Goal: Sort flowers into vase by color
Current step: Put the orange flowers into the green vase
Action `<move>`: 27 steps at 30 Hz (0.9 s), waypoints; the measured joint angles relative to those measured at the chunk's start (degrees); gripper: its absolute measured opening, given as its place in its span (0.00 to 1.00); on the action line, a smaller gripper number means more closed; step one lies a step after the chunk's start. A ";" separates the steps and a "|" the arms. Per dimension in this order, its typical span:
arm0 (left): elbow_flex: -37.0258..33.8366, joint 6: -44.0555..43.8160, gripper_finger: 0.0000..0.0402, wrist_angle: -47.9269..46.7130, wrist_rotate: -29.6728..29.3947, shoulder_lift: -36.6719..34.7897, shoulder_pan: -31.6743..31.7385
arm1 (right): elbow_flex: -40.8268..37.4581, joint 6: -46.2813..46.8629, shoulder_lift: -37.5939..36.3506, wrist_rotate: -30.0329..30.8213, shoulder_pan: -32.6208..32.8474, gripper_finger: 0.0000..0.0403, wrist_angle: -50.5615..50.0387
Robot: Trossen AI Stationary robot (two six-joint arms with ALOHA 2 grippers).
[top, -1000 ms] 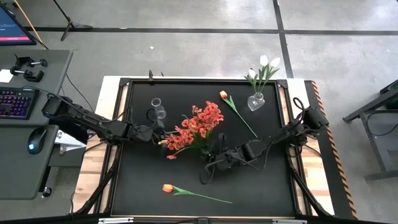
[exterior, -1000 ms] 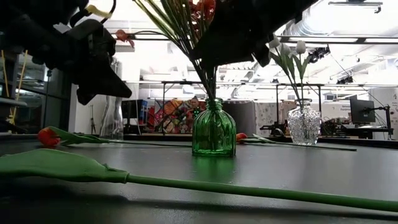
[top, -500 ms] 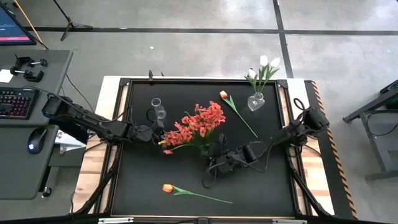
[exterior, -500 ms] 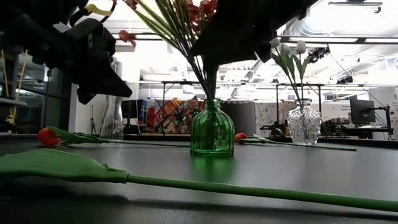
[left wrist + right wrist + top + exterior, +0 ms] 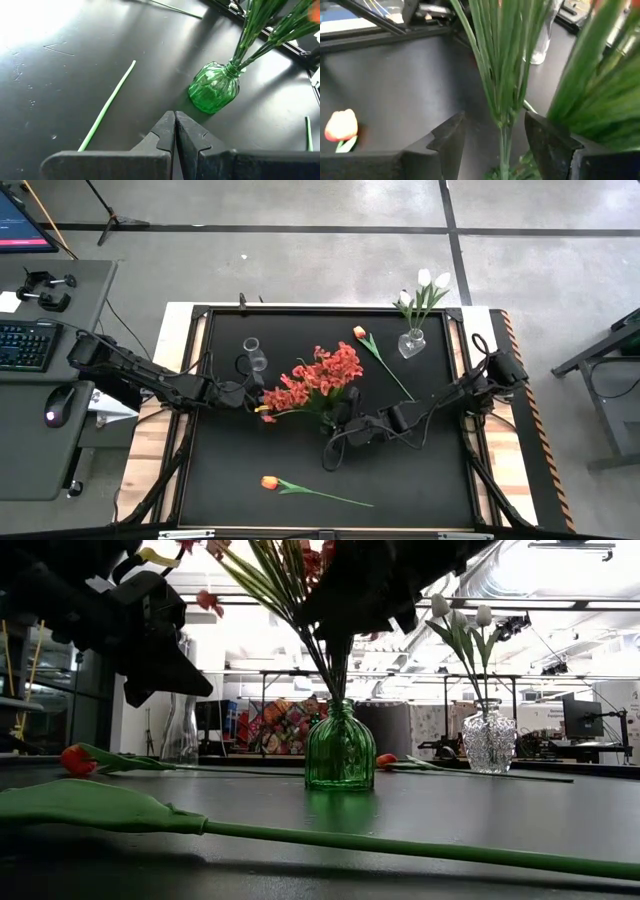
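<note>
1. Black table top [image 5: 230, 470], framed in pale wood, on a grey concrete floor; we note a side desk with a keyboard [image 5: 22, 345] and mouse [image 5: 52, 417] off the left arm's side.
2. Green glass vase [image 5: 340, 748], mid-table, upright, holding the bushy red-orange blossoms [image 5: 318, 377], whose stems lean out toward the left arm.
3. Right gripper [image 5: 495, 135]: fingers apart, 1 on each side of the green stems just above the vase neck; we cannot tell whether they touch the stems.
4. Left gripper [image 5: 175, 131]: fingers pressed together, empty, hanging near the vase on its left-arm side.
5. Clear vase [image 5: 411, 342] at the far right corner, holding the white tulips [image 5: 430, 282].
6. Second clear vase [image 5: 255, 355], far side, no flowers in it, just beside the left arm.
7. Orange tulip [image 5: 360, 333] lying flat between the 2 filled vases, stem running toward the right arm.
8. Another orange tulip [image 5: 268, 482] lying flat near the front edge, well apart from both grippers; in the low view its stem [image 5: 400, 843] crosses the foreground.
</note>
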 joint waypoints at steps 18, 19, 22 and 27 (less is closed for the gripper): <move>0.00 0.03 0.00 -0.05 -0.80 0.00 0.00 | 0.00 -0.69 0.00 0.03 -0.44 0.09 7.61; 0.02 0.02 0.00 -0.10 -0.79 0.00 0.00 | 0.00 -0.31 0.00 0.07 -0.44 0.05 7.69; 0.02 0.02 0.00 -0.22 -0.77 0.00 0.02 | 0.00 2.60 0.00 1.58 -0.06 0.03 7.89; 0.02 0.21 0.00 -0.24 -0.77 0.00 0.02 | 0.00 4.65 0.00 9.29 1.84 0.01 8.17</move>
